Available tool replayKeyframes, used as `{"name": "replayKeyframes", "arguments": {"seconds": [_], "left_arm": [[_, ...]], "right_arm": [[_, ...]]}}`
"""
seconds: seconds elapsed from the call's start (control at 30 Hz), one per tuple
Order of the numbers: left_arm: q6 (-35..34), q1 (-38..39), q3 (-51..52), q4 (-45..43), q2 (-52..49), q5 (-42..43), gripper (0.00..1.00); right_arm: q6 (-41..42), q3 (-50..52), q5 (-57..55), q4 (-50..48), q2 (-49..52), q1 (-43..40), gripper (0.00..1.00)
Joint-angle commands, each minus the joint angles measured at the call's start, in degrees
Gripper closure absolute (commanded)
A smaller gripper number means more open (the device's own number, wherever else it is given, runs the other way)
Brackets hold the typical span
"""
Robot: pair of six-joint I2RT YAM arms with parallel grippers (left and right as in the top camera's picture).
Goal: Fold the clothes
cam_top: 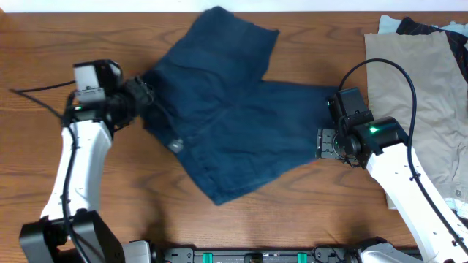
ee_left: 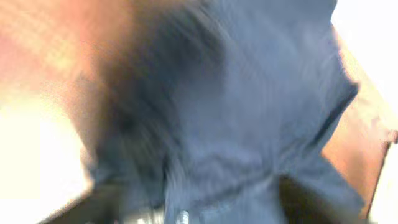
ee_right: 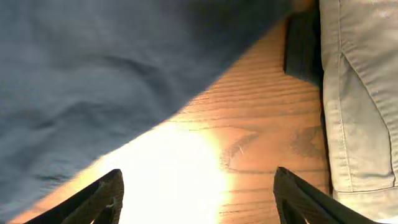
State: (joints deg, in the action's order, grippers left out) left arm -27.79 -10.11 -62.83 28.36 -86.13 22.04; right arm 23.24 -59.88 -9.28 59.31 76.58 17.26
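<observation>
The dark navy shorts lie spread across the middle of the wooden table, one leg toward the far edge and one toward the right. My left gripper is at the shorts' left edge near the waistband. The left wrist view is blurred and filled with navy cloth; its fingers look spread with cloth between them. My right gripper is open and empty over bare table, just off the right leg's edge.
A beige garment lies at the right edge and also shows in the right wrist view. Light blue and black garments lie at the far right corner.
</observation>
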Motion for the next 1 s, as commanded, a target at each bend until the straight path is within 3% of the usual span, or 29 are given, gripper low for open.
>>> {"name": "replayKeyframes", "arguments": {"seconds": [0.0, 0.2, 0.37, 0.47, 0.63, 0.77, 0.97], "left_arm": [[1.22, 0.46, 0.83, 8.72, -0.37, 1.46, 0.02], [1.14, 3.65, 3.21, 28.15, -0.37, 1.51, 0.02], [-1.51, 8.81, 6.91, 33.51, -0.37, 1.84, 0.02], [-5.79, 12.85, 10.95, 31.21, -0.37, 3.87, 0.02], [-16.74, 21.66, 20.35, 18.69, -0.37, 10.34, 0.02], [-24.44, 27.71, 24.20, 11.78, -0.37, 10.80, 0.02], [-34.42, 33.70, 24.90, 8.52, -0.37, 9.14, 0.02]], "right_arm": [[0.31, -0.70, -0.81, 0.04, -0.70, -0.37, 0.24], [0.33, -0.70, -0.83, 0.00, -0.70, -0.44, 0.20], [1.86, -0.70, -0.81, -0.85, -0.70, -0.50, 0.18], [2.05, -0.70, -0.76, -1.70, -0.70, -0.48, 0.18], [2.45, -0.70, -0.79, -1.75, -0.70, -0.48, 0.17], [2.45, -0.70, -0.81, -1.84, -0.70, -0.48, 0.17], [2.45, -0.70, -0.79, -1.70, -0.70, -0.48, 0.17]]}}
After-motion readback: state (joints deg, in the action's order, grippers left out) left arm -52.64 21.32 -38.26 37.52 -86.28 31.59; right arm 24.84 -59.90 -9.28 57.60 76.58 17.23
